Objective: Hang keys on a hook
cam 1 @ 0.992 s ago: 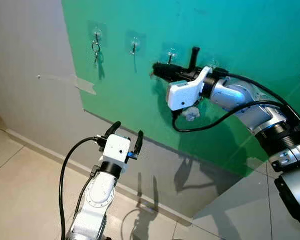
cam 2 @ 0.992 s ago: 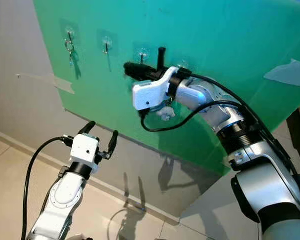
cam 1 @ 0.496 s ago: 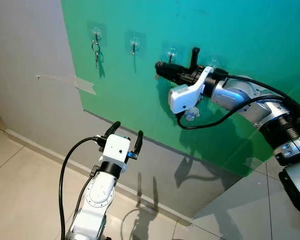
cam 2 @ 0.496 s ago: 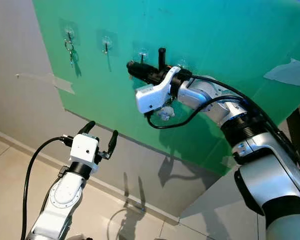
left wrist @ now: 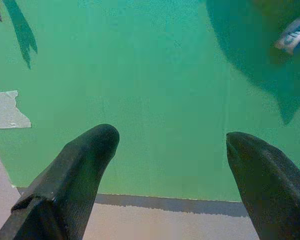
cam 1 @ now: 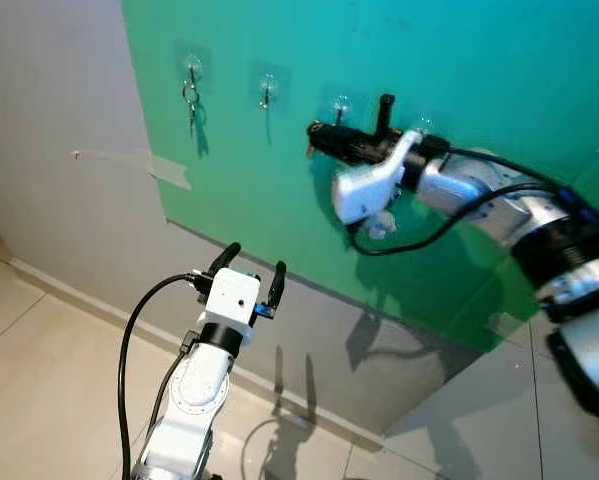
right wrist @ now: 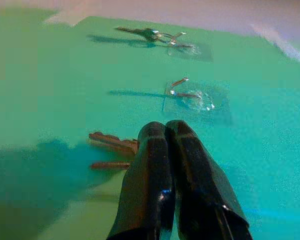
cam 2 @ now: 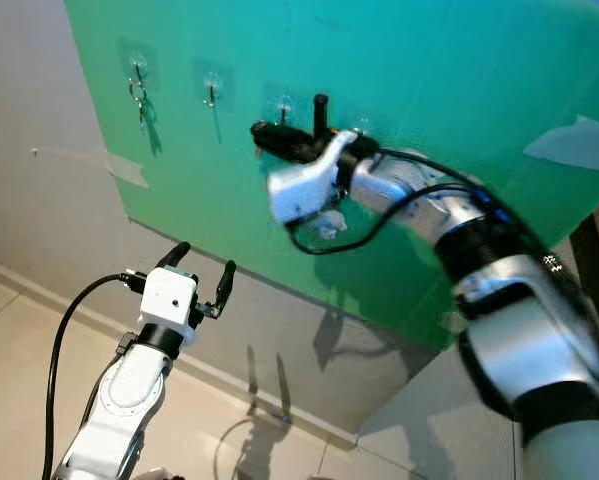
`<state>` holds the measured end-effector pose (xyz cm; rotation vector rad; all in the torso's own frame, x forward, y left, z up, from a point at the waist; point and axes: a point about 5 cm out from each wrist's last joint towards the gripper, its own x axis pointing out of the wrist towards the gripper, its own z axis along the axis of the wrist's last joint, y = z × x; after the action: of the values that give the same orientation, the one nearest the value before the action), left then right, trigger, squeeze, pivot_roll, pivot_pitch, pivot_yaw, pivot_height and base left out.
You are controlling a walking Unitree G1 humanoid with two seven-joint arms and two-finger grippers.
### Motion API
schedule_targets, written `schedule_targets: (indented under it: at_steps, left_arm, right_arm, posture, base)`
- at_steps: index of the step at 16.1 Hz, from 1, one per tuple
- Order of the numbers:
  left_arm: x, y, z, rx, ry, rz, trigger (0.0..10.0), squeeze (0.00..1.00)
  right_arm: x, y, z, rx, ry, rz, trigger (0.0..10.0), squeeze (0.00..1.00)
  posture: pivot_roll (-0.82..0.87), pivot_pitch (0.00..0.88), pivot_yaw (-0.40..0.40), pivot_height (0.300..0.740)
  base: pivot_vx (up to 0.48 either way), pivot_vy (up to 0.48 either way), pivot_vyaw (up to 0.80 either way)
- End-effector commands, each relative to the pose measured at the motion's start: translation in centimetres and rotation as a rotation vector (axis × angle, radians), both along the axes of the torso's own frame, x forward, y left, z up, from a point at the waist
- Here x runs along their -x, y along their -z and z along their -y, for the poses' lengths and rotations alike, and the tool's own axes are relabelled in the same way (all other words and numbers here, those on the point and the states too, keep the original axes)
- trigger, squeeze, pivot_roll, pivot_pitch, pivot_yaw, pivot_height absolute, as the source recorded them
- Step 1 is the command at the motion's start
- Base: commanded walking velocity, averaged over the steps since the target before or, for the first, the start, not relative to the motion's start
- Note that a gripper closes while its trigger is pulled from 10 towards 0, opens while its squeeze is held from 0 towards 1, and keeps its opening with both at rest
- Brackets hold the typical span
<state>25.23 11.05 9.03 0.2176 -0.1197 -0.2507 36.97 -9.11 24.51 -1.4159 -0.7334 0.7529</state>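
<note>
Against green board [cam 1: 499, 90], right gripper [right wrist: 162, 131] pinching keys [right wrist: 112, 142], occupied hook [cam 1: 192, 78] nearby, left gripper [cam 1: 251, 268] spread

**Surfaces and finishes at the green wall panel**

The flat matt green panel [cam 1: 459, 90] is showing a smooth, paper-like face, with strips of pale translucent tape [cam 1: 169, 170] lying dull at its edge. The small clear plastic adhesive hooks [right wrist: 190, 97] are glinting glossy, each carrying a thin metal prong. The brownish metal keys [right wrist: 112, 145] are looking dull. The right gripper [right wrist: 165, 135] is showing smooth, slightly shiny black plastic fingers [right wrist: 155, 170]; the beige floor tiles [cam 1: 39, 400] are gleaming faintly.
</note>
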Motion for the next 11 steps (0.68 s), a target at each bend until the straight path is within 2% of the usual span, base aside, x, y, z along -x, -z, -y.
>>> schedule_targets:
  at_steps: [1, 2, 4, 6, 11]
  left_arm:
    - [0.1, 0.0, 0.4, 0.003, 0.009, -0.008, 10.0, 0.00]
    - [0.1, 0.1, 0.4, 0.002, 0.009, -0.008, 10.0, 0.00]
    - [0.1, 0.1, 0.4, 0.002, 0.008, -0.012, 10.0, 0.00]
    - [0.2, 0.1, 0.4, 0.001, 0.008, -0.012, 10.0, 0.00]
    - [0.2, 0.2, 0.7, 0.001, 0.008, -0.015, 10.0, 0.00]
  right_arm:
    - [-1.2, -0.6, 2.4, -0.115, 0.148, -0.086, 10.0, 0.00]
    - [-1.3, -0.5, 2.5, -0.128, 0.157, -0.104, 10.0, 0.00]
    - [-1.5, -0.3, 2.6, -0.227, 0.179, -0.219, 10.0, 0.00]
    - [-1.4, -0.3, 2.6, -0.223, 0.163, -0.220, 10.0, 0.00]
    - [0.3, 0.6, 2.1, 0.061, 0.029, 0.048, 10.0, 0.00]
  posture:
    - [-0.09, 0.000, -0.114, 0.736]
    - [-0.09, 0.000, -0.113, 0.736]
    - [-0.10, 0.000, -0.111, 0.736]
    - [-0.10, 0.000, -0.110, 0.736]
    - [-0.10, 0.000, -0.109, 0.736]
  base:
    - [0.000, 0.000, 0.00]
    - [0.000, 0.000, 0.00]
    - [0.000, 0.000, 0.00]
    - [0.000, 0.000, 0.00]
    - [0.000, 0.000, 0.00]
